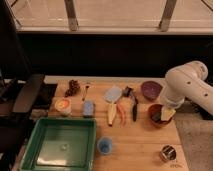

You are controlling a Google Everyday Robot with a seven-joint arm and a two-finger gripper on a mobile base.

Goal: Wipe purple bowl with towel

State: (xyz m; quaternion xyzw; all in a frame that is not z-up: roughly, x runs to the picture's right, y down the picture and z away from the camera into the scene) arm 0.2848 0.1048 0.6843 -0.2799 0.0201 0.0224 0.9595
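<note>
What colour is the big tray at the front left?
Green tray, shown in the camera view; the gripper sits over the reddish-brown bowl.

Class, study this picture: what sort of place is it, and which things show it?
Probably a robot test station set up like a kitchen counter: a wooden table holds the purple bowl, the towel and a green tray, and the robot's gripper is at the reddish-brown bowl.

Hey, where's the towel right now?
In the camera view the towel lies mid-table, between the blue sponge and the purple bowl. The hand is further toward the picture's right, at the red bowl.
</note>
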